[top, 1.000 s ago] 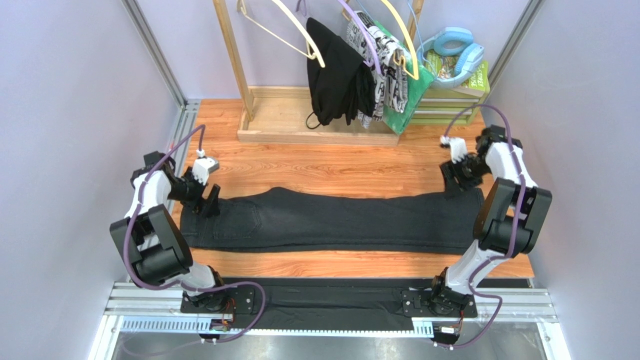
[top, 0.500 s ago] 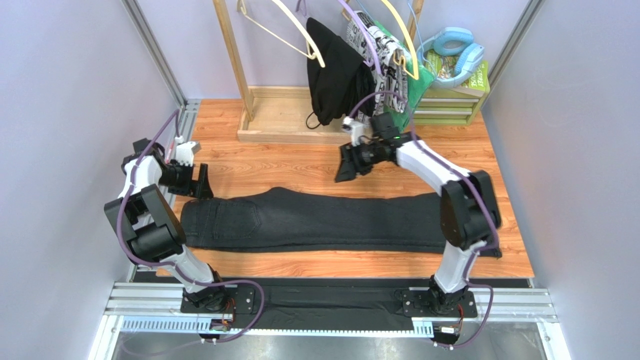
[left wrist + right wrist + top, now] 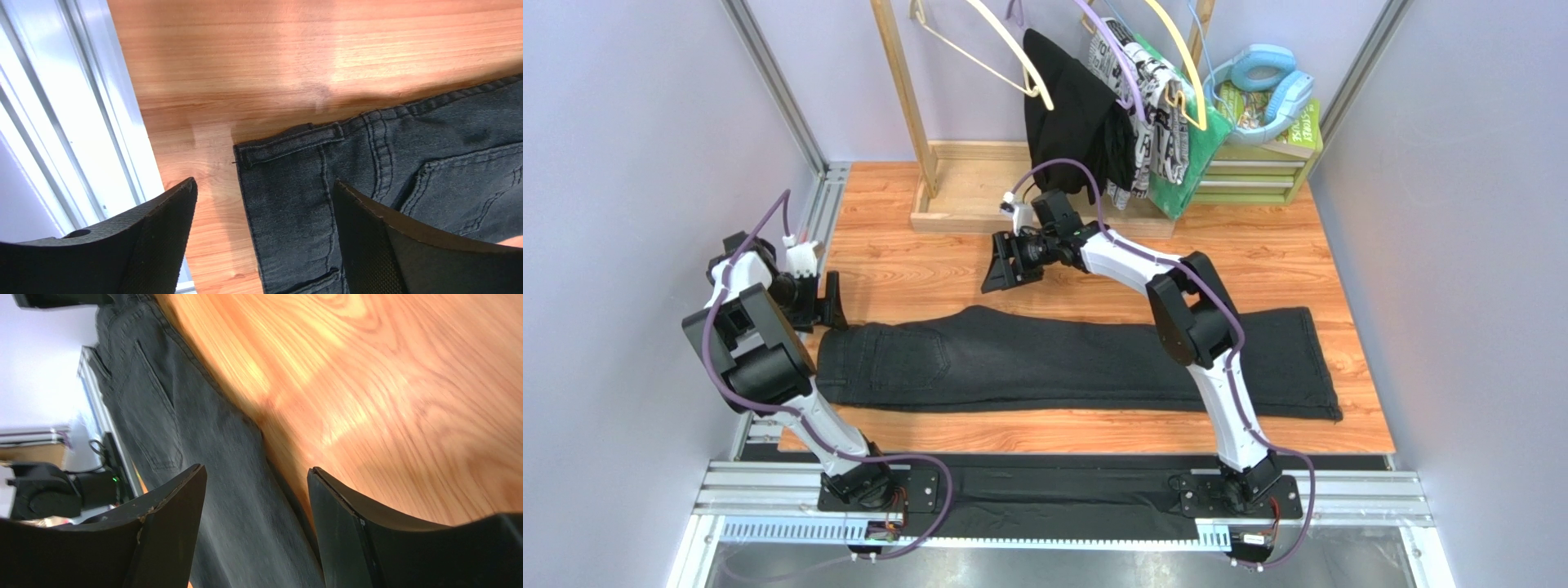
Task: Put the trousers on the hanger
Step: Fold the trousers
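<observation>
The dark trousers (image 3: 1075, 361) lie flat across the wooden table, waist at the left, leg ends at the right. My left gripper (image 3: 830, 300) is open and empty just behind the waist's far left corner. In the left wrist view the waistband (image 3: 294, 184) lies under the gap between the fingers of my left gripper (image 3: 264, 233). My right gripper (image 3: 997, 277) is open and empty above bare table behind the trousers' middle. In its wrist view, the right gripper (image 3: 255, 527) hovers over the trousers' far edge (image 3: 184, 435). The pale cream hanger (image 3: 1008, 49) hangs on the rack at the back.
A wooden rack base (image 3: 977, 202) stands at the back. From the rack hang a black garment (image 3: 1069, 116), a patterned cloth (image 3: 1151, 92), a yellow hanger (image 3: 1179, 61) and a purple hanger (image 3: 1109, 55). Blue headphones (image 3: 1265, 80) lie back right. A metal rail (image 3: 815, 214) runs along the left.
My right arm swung from the leg ends at the right across to the back middle, gripper open. My left gripper drew back a little to the left, off the waist.
</observation>
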Available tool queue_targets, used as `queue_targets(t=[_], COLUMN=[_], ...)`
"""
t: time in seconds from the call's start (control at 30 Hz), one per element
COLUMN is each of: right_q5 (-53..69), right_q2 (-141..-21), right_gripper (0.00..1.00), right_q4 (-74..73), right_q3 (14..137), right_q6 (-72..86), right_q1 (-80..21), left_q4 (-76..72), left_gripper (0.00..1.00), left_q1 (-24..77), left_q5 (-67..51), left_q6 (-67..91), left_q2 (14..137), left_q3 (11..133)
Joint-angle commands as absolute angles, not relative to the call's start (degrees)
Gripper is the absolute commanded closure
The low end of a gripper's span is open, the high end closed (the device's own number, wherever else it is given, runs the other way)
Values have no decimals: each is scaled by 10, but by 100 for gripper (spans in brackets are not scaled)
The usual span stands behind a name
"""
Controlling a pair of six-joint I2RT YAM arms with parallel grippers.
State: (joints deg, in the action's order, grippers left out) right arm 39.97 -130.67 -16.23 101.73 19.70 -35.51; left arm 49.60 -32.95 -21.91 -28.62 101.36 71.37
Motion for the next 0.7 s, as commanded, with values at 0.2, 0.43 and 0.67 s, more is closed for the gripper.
queue_targets(t=[0.2, 0.43, 0.67], right_q5=[439, 459, 414], right_q2=[-1384, -1409, -1385], right_gripper=[37, 65, 100], right_q4=[-118, -112, -87], right_q3=[1077, 1100, 1110], right_q6=[274, 282, 291], right_q1=[-393, -400, -362], left_q4=[502, 507, 465], left_gripper=[22, 52, 100], left_q1=[-336, -336, -358], left_q5=[-236, -265, -313], left_q6=[-260, -271, -248], left_q2=[1034, 1037, 1012], left_q3=[694, 684, 713])
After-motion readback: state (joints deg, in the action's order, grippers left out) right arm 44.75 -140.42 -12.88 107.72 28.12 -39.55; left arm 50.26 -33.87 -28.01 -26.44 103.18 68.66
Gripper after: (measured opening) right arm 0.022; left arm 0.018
